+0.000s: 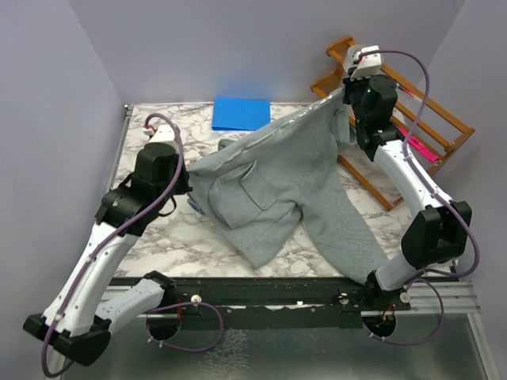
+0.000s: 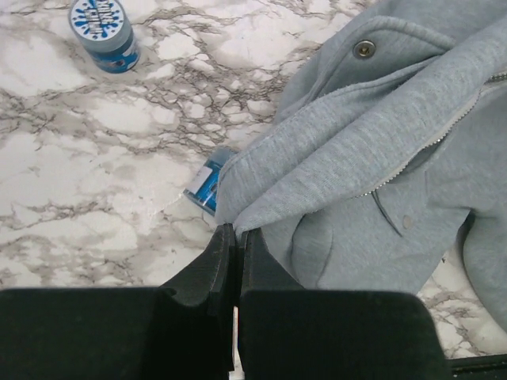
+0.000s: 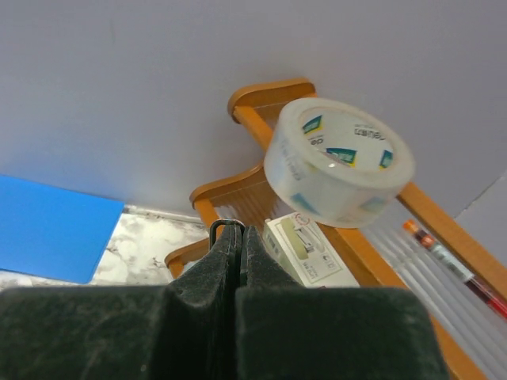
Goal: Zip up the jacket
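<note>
The grey-green jacket (image 1: 277, 182) lies across the marble table, its zipper edge pulled in a line from the left to the far right. My left gripper (image 2: 235, 231) is shut on a corner of the jacket (image 2: 380, 134) at its bottom hem; silver zipper teeth (image 2: 444, 127) run up from there. My left gripper (image 1: 188, 188) sits at the jacket's left end. My right gripper (image 3: 239, 231) is shut on a small metal zipper pull (image 3: 225, 225), raised at the jacket's far end. In the top view my right gripper (image 1: 347, 93) is beside the wooden rack.
A wooden rack (image 1: 412, 127) at the far right holds a tape roll (image 3: 341, 162), a white box (image 3: 305, 249) and pens (image 3: 451, 265). A blue folder (image 1: 241, 113) lies at the back. A blue jar (image 2: 103, 32) and a small blue item (image 2: 207, 184) lie left of the jacket.
</note>
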### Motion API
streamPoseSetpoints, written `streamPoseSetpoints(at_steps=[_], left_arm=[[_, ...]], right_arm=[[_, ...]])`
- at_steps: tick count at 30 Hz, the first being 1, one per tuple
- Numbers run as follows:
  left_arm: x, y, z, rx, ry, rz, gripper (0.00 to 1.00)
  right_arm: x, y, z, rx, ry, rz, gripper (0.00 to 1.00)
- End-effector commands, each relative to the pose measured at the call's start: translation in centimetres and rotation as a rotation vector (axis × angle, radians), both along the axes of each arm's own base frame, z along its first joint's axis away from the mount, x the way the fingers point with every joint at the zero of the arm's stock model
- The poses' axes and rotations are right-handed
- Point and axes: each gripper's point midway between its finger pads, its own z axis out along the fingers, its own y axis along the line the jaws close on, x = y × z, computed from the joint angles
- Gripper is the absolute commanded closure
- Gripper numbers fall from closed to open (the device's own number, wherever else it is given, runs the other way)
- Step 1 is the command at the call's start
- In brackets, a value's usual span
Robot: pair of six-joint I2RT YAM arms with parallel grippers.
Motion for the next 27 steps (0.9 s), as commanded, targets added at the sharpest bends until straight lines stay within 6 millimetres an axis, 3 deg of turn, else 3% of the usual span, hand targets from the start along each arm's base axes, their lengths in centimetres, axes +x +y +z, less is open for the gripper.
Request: streamPoseSetpoints(at_steps=[1,3,4,8,11,12,15,19,20,21,22,23,27], left_arm=[[3.2,-3.2,1.1,-0.042,-0.064,-0.112,1.00],[3.0,-5.4,-0.6,-0.119,-0.031,-0.188,1.00],[2.6,-6.5,-2.7,-0.156,0.012,-0.229,1.00],[-0.3,-11.5,-8.9,-0.378,0.169,-0.432,1.00],[-1.9,-12.8,-12.2,-0.448,0.256,-0.492,0.99],[-1.9,-12.6,-12.5,-0.439,0.257,-0.485,0.92],[-1.4,-11.0,-11.9,-0.366,0.217,-0.417,0.59],[0.4,-8.1,-9.2,-0.237,0.135,-0.294,0.31],[0.8,-7.5,-8.5,-0.211,0.119,-0.273,0.17],[1.2,-7.1,-7.6,-0.189,0.095,-0.254,0.09],[1.6,-6.7,-6.6,-0.173,0.071,-0.239,0.03],[2.0,-6.2,-5.7,-0.156,0.044,-0.217,0.01],[3.2,-4.5,-2.7,-0.108,-0.061,-0.146,0.01]], right_arm=[[-2.6,-2.1,5.0,0.065,-0.049,-0.043,1.00],[-3.6,-0.7,2.8,0.111,0.020,0.033,1.00],[-4.3,0.0,1.5,0.138,0.050,0.075,0.99],[-7.6,2.8,-5.8,0.300,0.213,0.209,0.99],[-9.7,3.6,-11.2,0.351,0.337,0.244,0.89],[-10.3,3.5,-12.5,0.349,0.363,0.239,0.83],[-11.7,2.2,-13.5,0.334,0.376,0.182,0.64],[-13.3,1.3,-13.0,0.319,0.404,0.147,0.50],[-13.9,1.4,-12.9,0.322,0.428,0.152,0.48],[-14.5,1.5,-12.9,0.327,0.451,0.157,0.38],[-15.1,1.5,-12.8,0.332,0.467,0.160,0.26],[-15.7,1.5,-12.8,0.339,0.478,0.161,0.22],[-18.2,0.8,-12.5,0.374,0.491,0.130,0.17]])
